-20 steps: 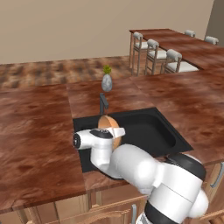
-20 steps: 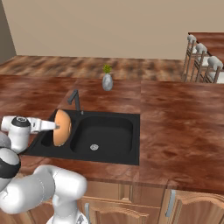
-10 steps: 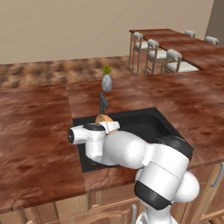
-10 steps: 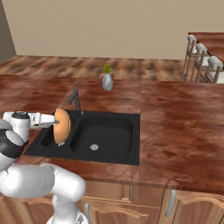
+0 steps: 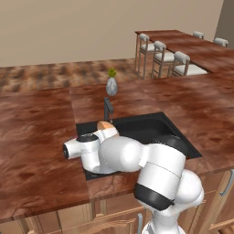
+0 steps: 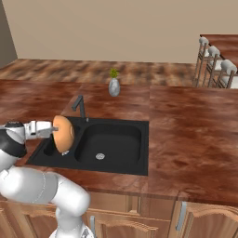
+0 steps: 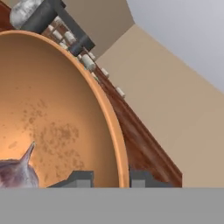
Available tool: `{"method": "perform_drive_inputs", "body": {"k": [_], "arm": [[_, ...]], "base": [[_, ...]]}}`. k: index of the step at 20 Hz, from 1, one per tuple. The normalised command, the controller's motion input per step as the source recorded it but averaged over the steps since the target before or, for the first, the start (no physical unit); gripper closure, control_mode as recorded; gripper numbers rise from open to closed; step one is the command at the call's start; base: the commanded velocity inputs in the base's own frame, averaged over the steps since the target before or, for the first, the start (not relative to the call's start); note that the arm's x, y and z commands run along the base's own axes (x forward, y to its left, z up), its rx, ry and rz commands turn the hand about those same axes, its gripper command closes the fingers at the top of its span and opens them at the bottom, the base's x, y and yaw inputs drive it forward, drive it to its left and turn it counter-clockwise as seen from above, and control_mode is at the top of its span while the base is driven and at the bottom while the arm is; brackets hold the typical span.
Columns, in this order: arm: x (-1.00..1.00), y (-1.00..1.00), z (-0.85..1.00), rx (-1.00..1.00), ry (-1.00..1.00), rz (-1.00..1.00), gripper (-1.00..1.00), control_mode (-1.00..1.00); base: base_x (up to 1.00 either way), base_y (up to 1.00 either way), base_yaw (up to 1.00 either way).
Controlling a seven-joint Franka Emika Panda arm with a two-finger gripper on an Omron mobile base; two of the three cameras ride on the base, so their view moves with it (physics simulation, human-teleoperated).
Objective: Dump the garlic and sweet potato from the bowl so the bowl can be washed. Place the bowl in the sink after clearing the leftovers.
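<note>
Brown marbled surface (image 6: 186, 130) surrounds black sink (image 6: 139, 158). Bowl (image 6: 62, 134) tipped on edge over the small left basin, beside the faucet (image 6: 80, 106); jaws clenched on its rim. Garlic (image 7: 15, 173) lies inside the bowl, near the fingertips (image 7: 78, 178).

**Background items around the work area**

I see a reddish-brown marbled surface (image 5: 36, 137). A small grey-white vase (image 6: 114, 87) with a green sprig stands upright on it, behind the dark faucet (image 6: 80, 106). Grey-cushioned stools (image 5: 169, 61) line a wooden bar top (image 5: 183, 43) far right. Beige wall (image 6: 116, 28) behind, wooden cabinet fronts (image 6: 200, 221) below.
</note>
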Motion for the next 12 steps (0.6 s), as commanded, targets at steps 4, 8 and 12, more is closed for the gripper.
{"method": "perform_drive_inputs", "body": {"k": [4, 8, 12], "arm": [[-0.05, 0.06, 0.12, -0.08, -0.03, 0.02, 1.00, -1.00], [-0.03, 0.05, 0.07, -0.08, 0.00, 0.01, 1.00, -1.00], [-0.16, 0.21, 0.09, -0.09, -0.13, 0.03, 1.00, -1.00]], "base": [[0.00, 0.00, 0.00], [0.00, 0.00, 0.00], [0.00, 0.00, 0.00]]}}
